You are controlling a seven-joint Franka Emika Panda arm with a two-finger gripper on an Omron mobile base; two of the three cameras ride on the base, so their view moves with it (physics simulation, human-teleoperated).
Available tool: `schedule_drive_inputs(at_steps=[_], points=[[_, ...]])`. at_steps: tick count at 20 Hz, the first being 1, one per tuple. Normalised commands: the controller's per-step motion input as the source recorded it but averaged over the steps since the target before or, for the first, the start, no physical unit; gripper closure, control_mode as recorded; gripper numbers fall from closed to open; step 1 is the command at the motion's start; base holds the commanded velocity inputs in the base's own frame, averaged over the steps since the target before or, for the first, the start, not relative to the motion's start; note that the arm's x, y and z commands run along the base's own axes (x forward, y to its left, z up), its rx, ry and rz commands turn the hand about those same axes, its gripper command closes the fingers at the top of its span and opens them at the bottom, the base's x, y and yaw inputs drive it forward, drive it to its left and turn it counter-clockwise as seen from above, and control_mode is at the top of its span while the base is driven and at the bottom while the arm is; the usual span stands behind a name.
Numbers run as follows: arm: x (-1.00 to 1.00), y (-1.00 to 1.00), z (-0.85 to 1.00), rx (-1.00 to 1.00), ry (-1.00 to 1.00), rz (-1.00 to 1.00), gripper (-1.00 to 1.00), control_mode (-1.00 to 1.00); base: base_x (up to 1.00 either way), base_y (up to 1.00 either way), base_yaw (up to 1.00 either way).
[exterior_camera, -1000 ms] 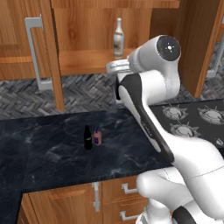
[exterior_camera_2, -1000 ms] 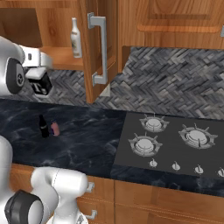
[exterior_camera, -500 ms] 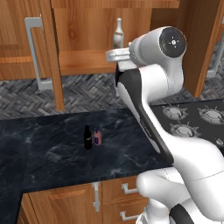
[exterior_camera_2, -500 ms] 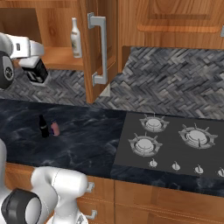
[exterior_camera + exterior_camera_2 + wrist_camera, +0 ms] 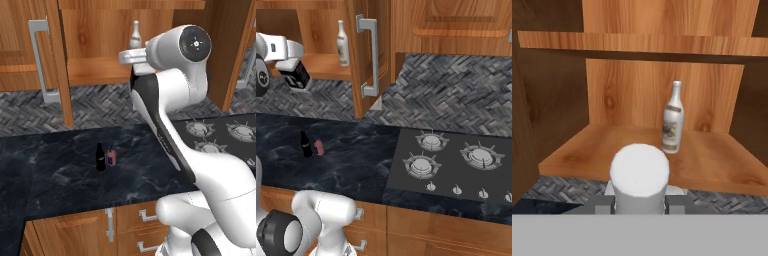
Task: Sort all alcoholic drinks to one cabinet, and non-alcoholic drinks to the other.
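Observation:
My gripper (image 5: 639, 201) is shut on the tall square bottle, one of the alcoholic drinks; its white cap (image 5: 639, 175) sits between my fingers. In the right base view the gripper (image 5: 292, 67) holds the dark-labelled bottle (image 5: 297, 79) level with the front edge of the open cabinet's shelf (image 5: 326, 67). The slim cream-white bottle (image 5: 672, 120) (image 5: 134, 36) (image 5: 343, 44) stands upright on that shelf, behind and to the right of the cap. The non-alcoholic drinks stand side by side on the black counter: a black bottle (image 5: 100, 157) (image 5: 305, 145) and a pink one (image 5: 111, 157) (image 5: 318, 146).
The cabinet's doors stand open, with a handle at the left (image 5: 42, 60) and one at the right (image 5: 368, 55). A second shelf board (image 5: 642, 44) runs above. A gas hob (image 5: 451, 160) lies on the counter to the right. Drawers (image 5: 110, 225) sit below.
The arm has lifted the held bottle from in front of the backsplash up to the height of the cabinet shelf. The bottles on the counter and shelf have not moved.

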Motion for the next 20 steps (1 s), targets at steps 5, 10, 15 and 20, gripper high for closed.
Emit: schedule_drive_inputs(at_steps=[5,10,15,20], points=[[0.16,0.16,0.01,0.00,-0.02,0.00,1.00,-1.00,0.00,0.00,0.00],[0.23,0.13,0.00,0.00,-0.06,0.00,1.00,-1.00,0.00,0.00,0.00],[0.18,0.07,0.00,0.00,-0.04,0.00,1.00,-1.00,0.00,0.00,0.00],[0.19,0.08,0.00,0.00,-0.02,0.00,1.00,-1.00,0.00,0.00,0.00]])
